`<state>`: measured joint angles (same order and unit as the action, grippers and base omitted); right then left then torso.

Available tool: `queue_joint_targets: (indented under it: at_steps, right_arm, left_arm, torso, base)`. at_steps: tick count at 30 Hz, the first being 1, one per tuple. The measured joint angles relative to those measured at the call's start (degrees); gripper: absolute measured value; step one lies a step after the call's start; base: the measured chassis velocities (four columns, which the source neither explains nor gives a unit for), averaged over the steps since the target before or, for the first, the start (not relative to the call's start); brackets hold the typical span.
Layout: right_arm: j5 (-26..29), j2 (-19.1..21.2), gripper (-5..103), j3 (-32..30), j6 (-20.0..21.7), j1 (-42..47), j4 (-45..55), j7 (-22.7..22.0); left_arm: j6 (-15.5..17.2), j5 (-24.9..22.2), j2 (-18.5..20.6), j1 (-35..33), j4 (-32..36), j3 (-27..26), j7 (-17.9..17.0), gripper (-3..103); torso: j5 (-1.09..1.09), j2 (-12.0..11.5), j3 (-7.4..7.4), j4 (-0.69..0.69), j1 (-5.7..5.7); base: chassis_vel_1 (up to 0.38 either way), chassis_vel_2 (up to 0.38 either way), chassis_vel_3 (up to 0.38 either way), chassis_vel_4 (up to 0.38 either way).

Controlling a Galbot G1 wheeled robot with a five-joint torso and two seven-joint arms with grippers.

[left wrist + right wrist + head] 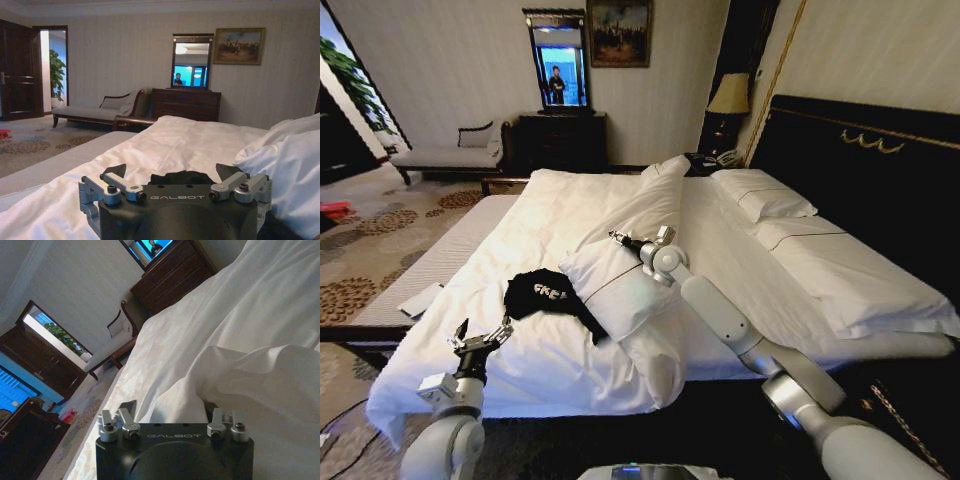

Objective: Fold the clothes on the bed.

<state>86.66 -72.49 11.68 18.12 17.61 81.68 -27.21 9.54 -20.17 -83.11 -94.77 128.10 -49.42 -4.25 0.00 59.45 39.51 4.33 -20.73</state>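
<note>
Two arms are seen over the bed point(740, 250), whose white duvet is rumpled and folded back away from the headboard. At the left, near the bed's foot corner, the left gripper point(480, 335) is held just above the duvet with its fingers spread apart and nothing between them; in the left wrist view the same gripper point(176, 172) is pointed at the clothes point(179, 177), a dark heap lying just ahead of it. The clothes point(552, 294), a crumpled black T-shirt with white lettering, are found on the duvet near the foot edge, between the left gripper and a white pillow point(620, 280), whose edge they touch. Farther right, the right gripper point(617, 238) is stretched out over that pillow, its fingers parted and empty in the right wrist view point(170, 412).
</note>
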Motion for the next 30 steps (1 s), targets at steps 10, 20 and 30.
queue_joint_targets:
  at_steps: [10, 20, 30]
  right_arm:
    - [-0.55, 0.98, 34, -0.91, -1.25, 1.91, 2.01, 0.02]
    - [-1.23, 2.27, 1, -6.51, -6.82, 7.82, 7.9, 1.99]
    - [-2.2, 10.61, 1, -25.31, -13.82, 23.48, 25.13, 5.29]
  left_arm:
    - [-0.11, 0.02, -0.17, 0.0, -0.14, 0.06, -0.09, 100]
    - [-0.2, -0.3, 0.08, -0.22, 0.13, -0.19, -0.12, 100]
    - [-0.41, -1.1, 0.35, 0.13, 0.08, 0.21, -0.19, 100]
  torso:
    - [0.01, 0.0, 0.0, 0.0, 0.0]
    - [0.01, 0.0, 0.0, -0.03, 0.0]
    - [0.03, 0.0, -0.01, 0.03, 0.01]
  base:
    - [0.0, 0.0, 0.0, 0.0]
    - [0.0, 0.0, 0.0, 0.0]
    - [0.0, 0.0, 0.0, 0.0]
